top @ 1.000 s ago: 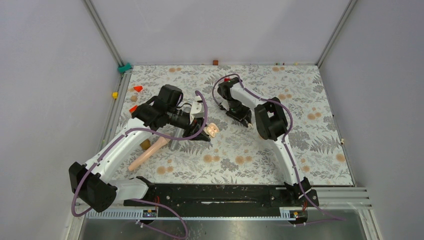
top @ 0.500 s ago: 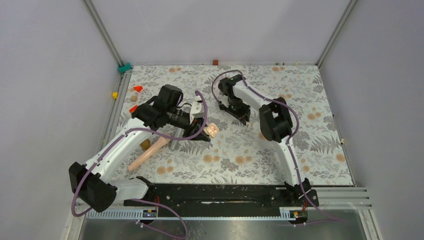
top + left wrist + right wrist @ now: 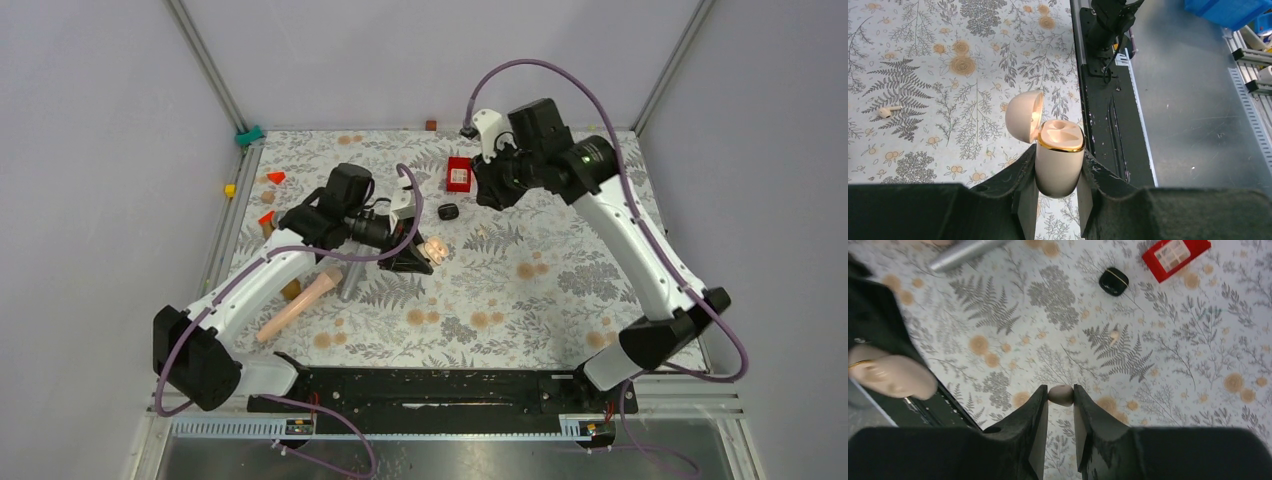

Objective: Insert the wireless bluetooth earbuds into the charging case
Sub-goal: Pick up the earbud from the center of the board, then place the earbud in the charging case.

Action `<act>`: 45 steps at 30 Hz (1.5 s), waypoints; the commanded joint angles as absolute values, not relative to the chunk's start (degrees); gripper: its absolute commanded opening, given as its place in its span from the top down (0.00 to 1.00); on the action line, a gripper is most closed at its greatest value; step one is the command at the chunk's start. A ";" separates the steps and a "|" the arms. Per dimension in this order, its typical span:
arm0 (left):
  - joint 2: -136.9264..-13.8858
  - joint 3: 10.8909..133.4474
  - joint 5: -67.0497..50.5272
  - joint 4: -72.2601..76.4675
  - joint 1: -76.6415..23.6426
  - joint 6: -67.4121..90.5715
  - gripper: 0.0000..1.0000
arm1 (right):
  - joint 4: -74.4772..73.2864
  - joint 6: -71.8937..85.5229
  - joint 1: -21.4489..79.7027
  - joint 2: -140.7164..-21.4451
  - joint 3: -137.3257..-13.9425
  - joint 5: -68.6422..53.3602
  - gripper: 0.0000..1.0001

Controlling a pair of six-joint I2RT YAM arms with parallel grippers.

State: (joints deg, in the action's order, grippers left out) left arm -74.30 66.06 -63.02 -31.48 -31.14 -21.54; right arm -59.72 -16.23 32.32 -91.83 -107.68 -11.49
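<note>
The charging case [image 3: 1060,170] is cream with a gold rim, not black. Its lid [image 3: 1023,116] is flipped open and both wells look empty. My left gripper [image 3: 1059,152] is shut on the case body and holds it above the floral mat, near mid-table [image 3: 433,248]. My right gripper [image 3: 1061,390] is shut on one small cream earbud [image 3: 1061,394], pinched at the fingertips. It hangs high over the table [image 3: 490,195], just behind and slightly right of the case. A second cream earbud [image 3: 1114,335] lies loose on the mat and also shows in the left wrist view [image 3: 888,111].
A red square box [image 3: 459,173] and a small glossy black pebble-shaped case [image 3: 447,211] lie behind the held case. A silver cylinder [image 3: 350,280] and a peach stick [image 3: 295,308] lie under the left arm. Small red blocks [image 3: 275,177] sit at the far left.
The right arm has risen off the mat and swung back and up with the earbud, uncovering the red box and black case. The left gripper has shifted slightly right with the open case.
</note>
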 commanded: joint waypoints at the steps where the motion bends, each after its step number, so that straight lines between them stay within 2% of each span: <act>1: -76.89 68.80 -66.99 -25.47 -31.08 -16.78 1.00 | -54.55 -13.10 32.83 -84.75 -104.95 -20.77 0.75; 9: -85.56 76.18 -71.95 -26.12 -32.15 -10.90 1.00 | -43.56 -11.71 32.78 -71.61 -95.92 -31.99 0.73; 17: -85.83 73.56 -77.41 -18.24 -34.49 -2.34 1.00 | -32.63 -11.25 32.78 -65.07 -85.14 -41.04 0.72; 24: -85.37 66.00 -81.60 8.67 -35.15 19.81 1.00 | -29.07 -10.14 32.78 -64.15 -80.90 -46.54 0.72; 35: -92.68 57.42 -82.15 77.95 -35.59 75.21 1.00 | -23.33 -12.77 32.76 -62.46 -74.57 -53.33 0.73; 45: -92.05 55.21 -82.58 81.59 -36.22 73.29 1.00 | -23.25 -13.84 32.61 -60.04 -74.80 -54.40 0.73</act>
